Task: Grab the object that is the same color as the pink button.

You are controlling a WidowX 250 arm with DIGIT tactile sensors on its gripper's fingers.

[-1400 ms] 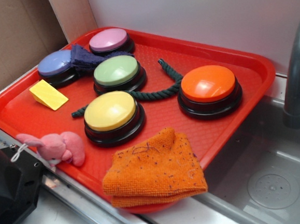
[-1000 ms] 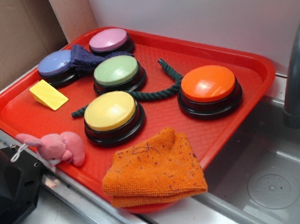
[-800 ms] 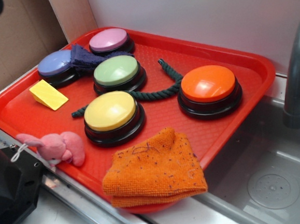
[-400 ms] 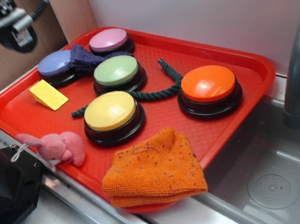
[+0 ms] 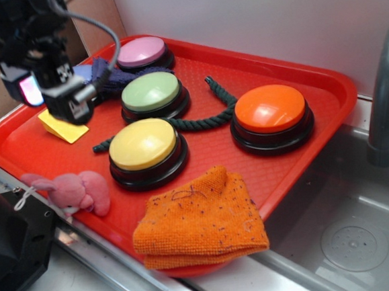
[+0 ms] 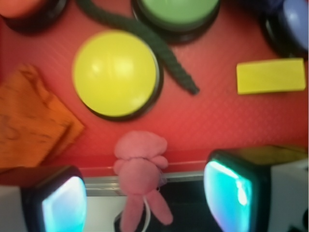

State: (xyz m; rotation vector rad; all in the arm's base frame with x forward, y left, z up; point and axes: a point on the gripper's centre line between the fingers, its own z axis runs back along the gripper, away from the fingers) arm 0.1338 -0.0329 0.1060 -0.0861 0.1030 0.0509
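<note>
**Approach stage: gripper high over the tray, pink toy not yet reached**

Target. The pink button [image 5: 141,51] sits at the far corner of the red tray [image 5: 325,88]. The only loose item matching its colour is the pink plush toy [image 5: 73,191]. It lies draped over the tray's near-left rim, head on the tray and legs hanging off the edge, just beside the yellow button [image 5: 144,145]. In the wrist view the toy [image 6: 141,166] lies across the rim, its white string loop [image 6: 142,212] trailing off the tray.

Gripper. The gripper [image 5: 66,105] hangs above the tray's left side, over the yellow wedge [image 5: 63,125] and well apart from the toy. In the wrist view its two fingers [image 6: 231,186] stand spread wide with nothing between them, the toy lying in the gap far below.

Other items. An orange cloth [image 5: 200,219] lies at the tray's near edge; a green button [image 5: 151,93], an orange button [image 5: 270,109] and a dark green rope [image 5: 199,121] lie further back. None is wanted.

Assessment. The step in hand is positioning above the target. The next move appears to call for travel toward the near-left rim and a descent with the jaws straddling the toy's body. The raised rim beneath the toy may obstruct one finger, and the soft body may slip or fall off the edge.
</note>
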